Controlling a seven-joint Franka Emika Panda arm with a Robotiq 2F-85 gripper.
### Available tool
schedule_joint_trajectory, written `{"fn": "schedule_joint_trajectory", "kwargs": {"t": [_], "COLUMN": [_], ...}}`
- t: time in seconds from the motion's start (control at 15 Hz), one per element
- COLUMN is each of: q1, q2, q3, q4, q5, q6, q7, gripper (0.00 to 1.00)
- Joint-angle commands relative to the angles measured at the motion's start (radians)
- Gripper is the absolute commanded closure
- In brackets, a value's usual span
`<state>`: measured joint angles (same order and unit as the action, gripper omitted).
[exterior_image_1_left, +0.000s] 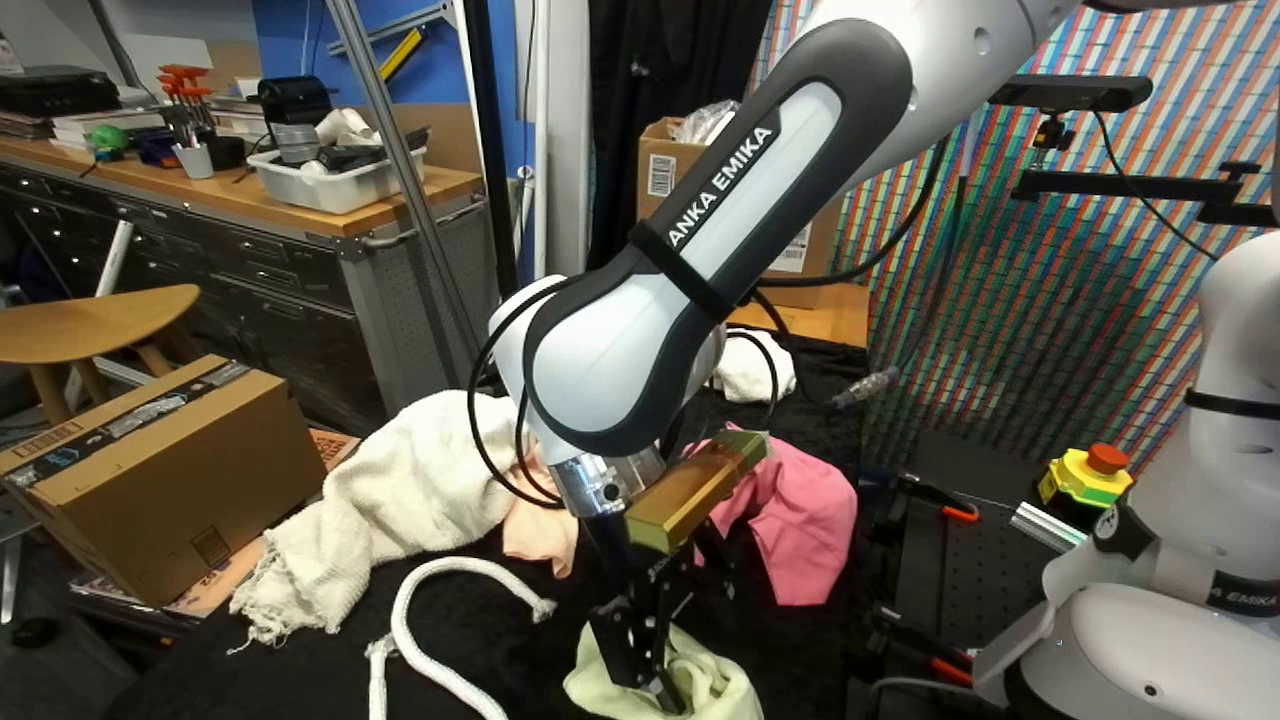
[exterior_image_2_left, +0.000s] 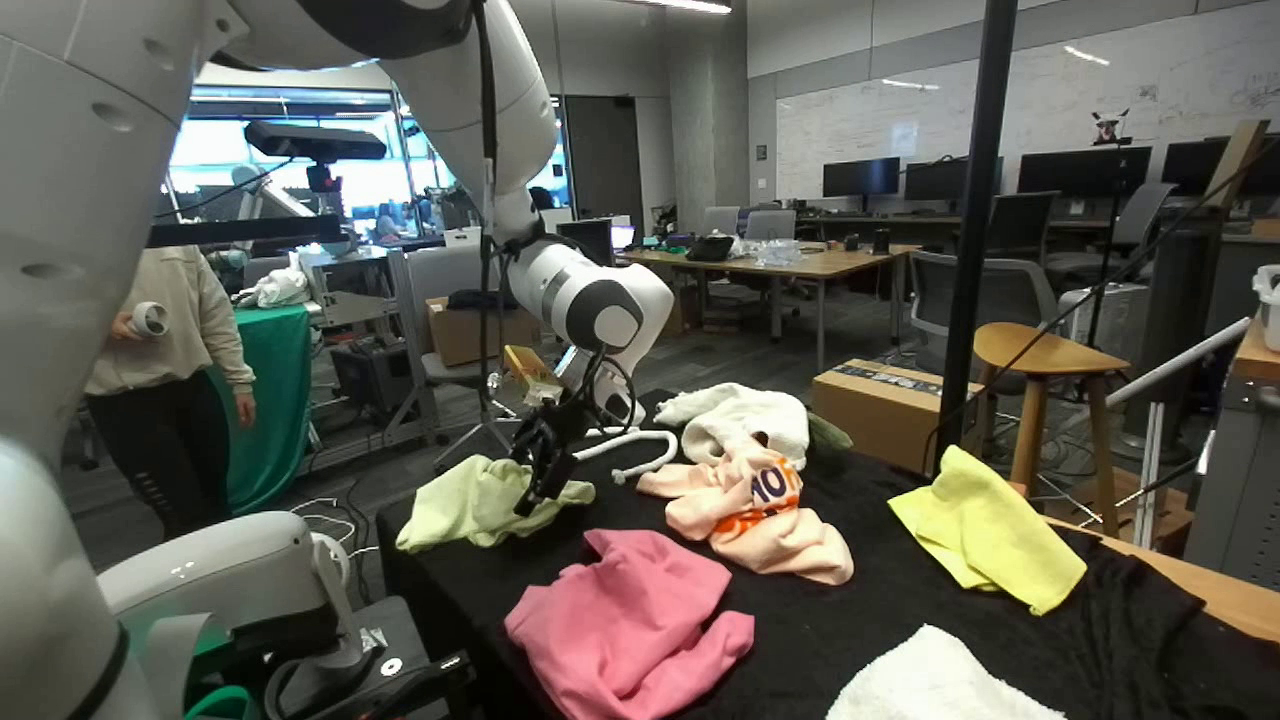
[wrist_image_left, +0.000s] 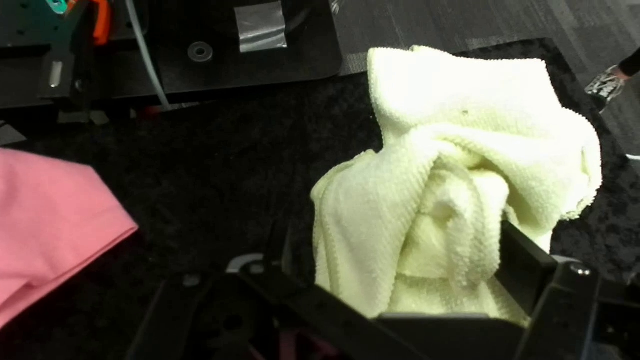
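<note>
A crumpled pale green cloth (wrist_image_left: 365, 225) lies on the black-covered table; it also shows in both exterior views (exterior_image_1_left: 715, 665) (exterior_image_2_left: 465, 505). My gripper (wrist_image_left: 400, 240) points down over it with the fingers wide apart. In the wrist view part of the cloth lies between the fingers. The right finger is against or very close to folds of the cloth; the left finger stands over the black cover beside it. The gripper also shows in both exterior views (exterior_image_1_left: 640, 670) (exterior_image_2_left: 540, 490), with its tips at the cloth. A pink cloth (wrist_image_left: 55, 215) lies to the left in the wrist view.
A white rope (exterior_image_1_left: 420, 650), a cream towel (exterior_image_1_left: 420, 480), a peach cloth with lettering (exterior_image_2_left: 750, 510), a yellow cloth (exterior_image_2_left: 985, 530) and a white cloth (exterior_image_2_left: 930, 685) lie on the table. A second arm (exterior_image_1_left: 1170, 620) and an emergency stop (exterior_image_1_left: 1085, 480) stand beside it.
</note>
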<state>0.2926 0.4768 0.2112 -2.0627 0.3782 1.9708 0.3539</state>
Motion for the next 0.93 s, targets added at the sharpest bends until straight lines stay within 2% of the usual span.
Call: {"fn": "schedule_joint_trajectory", "kwargs": {"t": [0.0, 0.07, 0.13, 0.2, 0.73, 0.87], "q1": [-0.009, -0.010, -0.011, -0.013, -0.026, -0.032], "q2": [0.001, 0.002, 0.005, 0.001, -0.017, -0.027], "q3": [0.015, 0.016, 0.016, 0.018, 0.023, 0.023], "q4": [-0.016, -0.020, -0.022, -0.026, -0.032, -0.032], "q5": [0.057, 0.068, 0.074, 0.081, 0.111, 0.110], "q6": [0.013, 0.012, 0.013, 0.013, 0.019, 0.027], "q7": [-0.029, -0.038, -0.046, -0.057, -0.150, -0.182], "gripper": [0.00, 0.00, 0.09, 0.26, 0.94, 0.98]}}
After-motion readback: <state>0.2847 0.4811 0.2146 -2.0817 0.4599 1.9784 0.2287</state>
